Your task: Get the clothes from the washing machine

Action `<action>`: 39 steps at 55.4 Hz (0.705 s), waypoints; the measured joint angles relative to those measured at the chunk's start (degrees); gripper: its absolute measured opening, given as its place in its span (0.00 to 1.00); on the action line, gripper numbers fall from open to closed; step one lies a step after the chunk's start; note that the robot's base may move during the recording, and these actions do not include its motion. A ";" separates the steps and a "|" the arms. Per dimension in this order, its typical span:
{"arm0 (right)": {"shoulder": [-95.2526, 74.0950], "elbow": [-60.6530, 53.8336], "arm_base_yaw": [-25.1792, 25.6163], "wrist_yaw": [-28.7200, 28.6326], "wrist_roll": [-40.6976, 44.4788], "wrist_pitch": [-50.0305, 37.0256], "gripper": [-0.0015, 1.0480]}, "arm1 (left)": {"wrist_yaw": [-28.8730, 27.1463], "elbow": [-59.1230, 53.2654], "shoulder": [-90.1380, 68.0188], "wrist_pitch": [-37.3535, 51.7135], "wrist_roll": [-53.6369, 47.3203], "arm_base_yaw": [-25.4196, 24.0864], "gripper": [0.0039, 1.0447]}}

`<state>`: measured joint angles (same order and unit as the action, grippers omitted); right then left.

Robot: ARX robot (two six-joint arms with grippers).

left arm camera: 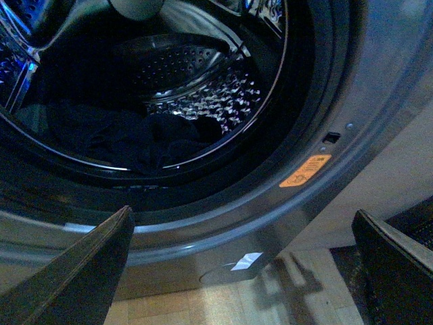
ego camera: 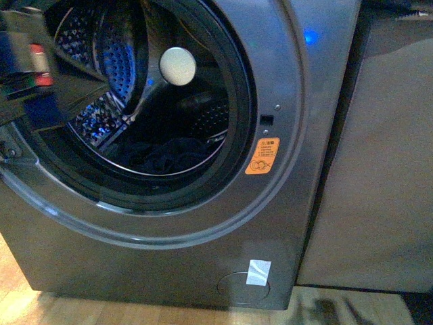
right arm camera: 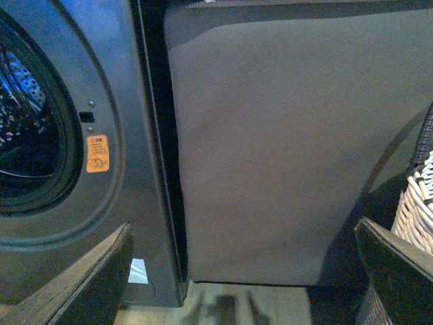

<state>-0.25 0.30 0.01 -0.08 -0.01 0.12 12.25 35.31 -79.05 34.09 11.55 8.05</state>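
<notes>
The grey washing machine [ego camera: 318,101] fills the front view, and its round opening shows the perforated steel drum [ego camera: 108,61]. Dark clothes [ego camera: 169,154] lie at the bottom of the drum and also show in the left wrist view [left arm camera: 135,139]. A pale round object [ego camera: 178,66] shows inside the opening. My left gripper [left arm camera: 237,271] is open and empty, in front of the left part of the machine's opening. My right gripper [right arm camera: 237,277] is open and empty, facing the gap between the machine [right arm camera: 135,169] and the beige cabinet [right arm camera: 270,135].
The beige cabinet [ego camera: 379,169] stands right of the machine. A white wicker basket [right arm camera: 416,203] is beside my right gripper. A dark blurred shape with a red patch [ego camera: 34,74] covers the front view's upper left. The floor [ego camera: 135,311] is wooden.
</notes>
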 joint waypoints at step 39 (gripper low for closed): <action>0.00 0.00 0.00 0.00 0.00 0.00 0.93 | -0.74 48.46 -46.31 -16.57 -10.32 1.16 0.94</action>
<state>-0.25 0.30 0.01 -0.08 -0.01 0.12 11.51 83.77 -125.36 17.52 1.23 9.21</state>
